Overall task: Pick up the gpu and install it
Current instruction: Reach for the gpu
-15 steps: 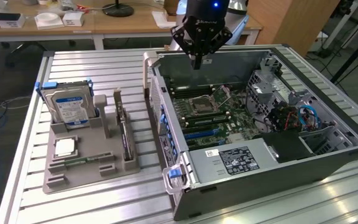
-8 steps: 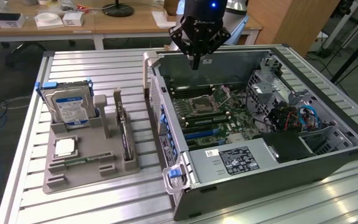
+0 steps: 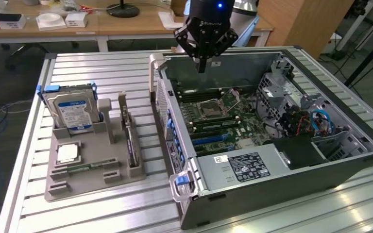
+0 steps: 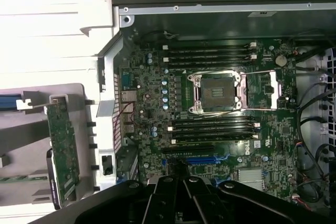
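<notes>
A: What's in shot?
B: Ext. view: an open PC case (image 3: 271, 194) lies on a slatted metal table (image 3: 95, 73), motherboard (image 3: 238, 121) facing up, CPU socket (image 3: 209, 109) near its middle.

A: And the robot hand?
B: The gripper (image 3: 201, 67) hangs above the case's open interior. Its fingers are pinched together w/ nothing between them. From the wrist cam it sits over the board, near a blue slot (image 4: 199, 159).

A: Where's the gpu?
B: The gpu (image 3: 130, 143) stands on edge in a grey holder (image 3: 76, 187) on the table. It's on the ext. view's left of the case, just beside the case wall and well apart from the gripper. Same holder: a hard drive (image 3: 72, 112) w/ blue-white label, upright, and a square silver chip (image 3: 68, 153) lying flat.
</notes>
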Robot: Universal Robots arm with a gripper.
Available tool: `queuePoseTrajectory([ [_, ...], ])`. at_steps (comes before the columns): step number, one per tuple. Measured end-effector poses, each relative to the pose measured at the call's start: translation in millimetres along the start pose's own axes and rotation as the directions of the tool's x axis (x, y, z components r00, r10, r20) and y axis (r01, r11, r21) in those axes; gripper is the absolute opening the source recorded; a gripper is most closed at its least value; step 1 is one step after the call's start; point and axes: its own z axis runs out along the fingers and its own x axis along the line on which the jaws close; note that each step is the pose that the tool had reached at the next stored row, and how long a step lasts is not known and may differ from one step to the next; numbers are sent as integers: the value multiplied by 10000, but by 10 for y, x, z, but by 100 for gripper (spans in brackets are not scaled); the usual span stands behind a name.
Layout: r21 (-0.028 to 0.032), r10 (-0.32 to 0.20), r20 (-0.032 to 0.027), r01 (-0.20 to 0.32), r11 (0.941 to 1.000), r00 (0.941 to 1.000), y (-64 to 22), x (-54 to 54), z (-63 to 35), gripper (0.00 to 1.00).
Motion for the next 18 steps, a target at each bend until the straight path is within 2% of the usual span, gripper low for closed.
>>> queuePoseTrajectory([
  [18,0,-1,0,1,10000,10000,-8,95,8,11],
])
